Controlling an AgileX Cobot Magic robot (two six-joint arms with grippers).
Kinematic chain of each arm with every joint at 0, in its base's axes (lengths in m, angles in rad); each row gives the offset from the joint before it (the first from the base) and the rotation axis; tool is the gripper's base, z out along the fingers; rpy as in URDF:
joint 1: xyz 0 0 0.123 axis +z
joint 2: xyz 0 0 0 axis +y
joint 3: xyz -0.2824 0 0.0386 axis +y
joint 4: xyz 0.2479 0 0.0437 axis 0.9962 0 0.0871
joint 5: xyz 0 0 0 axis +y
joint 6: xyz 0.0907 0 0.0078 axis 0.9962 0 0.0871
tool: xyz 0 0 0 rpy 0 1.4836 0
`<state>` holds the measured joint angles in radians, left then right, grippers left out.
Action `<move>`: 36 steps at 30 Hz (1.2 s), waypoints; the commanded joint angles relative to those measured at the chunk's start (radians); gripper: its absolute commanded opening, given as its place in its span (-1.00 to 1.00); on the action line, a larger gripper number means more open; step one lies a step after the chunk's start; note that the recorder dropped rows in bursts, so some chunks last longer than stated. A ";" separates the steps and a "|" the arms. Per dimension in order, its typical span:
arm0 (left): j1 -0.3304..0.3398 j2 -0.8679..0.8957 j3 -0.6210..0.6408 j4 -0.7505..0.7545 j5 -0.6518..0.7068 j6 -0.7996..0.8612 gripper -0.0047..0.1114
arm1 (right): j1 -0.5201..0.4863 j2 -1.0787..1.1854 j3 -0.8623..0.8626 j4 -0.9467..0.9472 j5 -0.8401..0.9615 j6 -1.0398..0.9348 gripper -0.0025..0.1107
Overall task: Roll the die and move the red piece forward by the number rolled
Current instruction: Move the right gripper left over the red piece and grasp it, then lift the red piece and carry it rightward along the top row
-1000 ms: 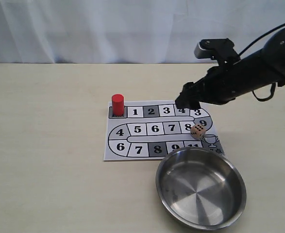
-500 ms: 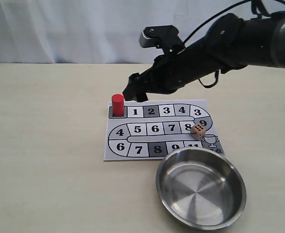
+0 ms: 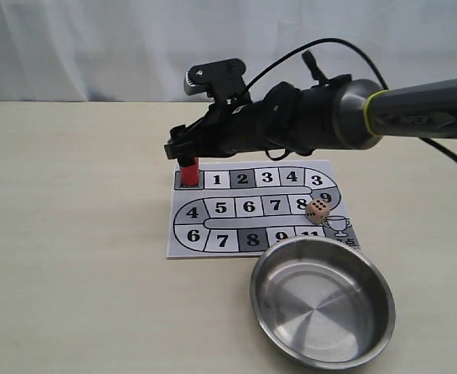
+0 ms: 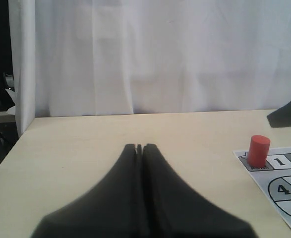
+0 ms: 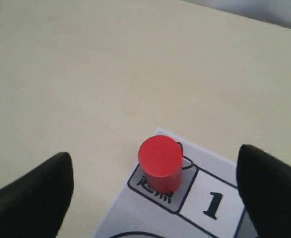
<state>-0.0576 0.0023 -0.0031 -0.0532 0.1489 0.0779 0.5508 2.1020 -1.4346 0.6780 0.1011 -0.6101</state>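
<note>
Red piece (image 5: 159, 161) stands on the board (image 3: 212, 248) at its start square. The right gripper (image 3: 184, 153) hangs over it, jaws wide apart. The die (image 3: 317, 210) lies beside the 9 (already cast, I'd say), so grasping comes next: lower, then close. The left gripper (image 4: 140, 148) is pressed together and idle.

Glossy brushed-metal bowl (image 3: 289, 274), matt printed paper board (image 3: 248, 206), smooth matt red piece (image 3: 188, 171)
</note>
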 commanded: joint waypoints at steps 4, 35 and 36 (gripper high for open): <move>-0.002 -0.002 0.003 -0.002 -0.006 -0.005 -0.92 | -0.003 0.111 -0.133 0.039 0.123 0.064 0.40; -0.002 -0.002 0.003 -0.002 -0.006 -0.005 -0.92 | -0.004 0.245 -0.250 -0.223 0.061 0.191 -0.22; -0.002 -0.002 0.003 -0.002 -0.006 -0.005 -0.92 | -0.004 0.245 -0.250 -0.223 0.061 0.191 -0.27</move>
<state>-0.0576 0.0023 -0.0031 -0.0532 0.1489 0.0779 0.5499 2.3496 -1.6801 0.4615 0.1624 -0.4262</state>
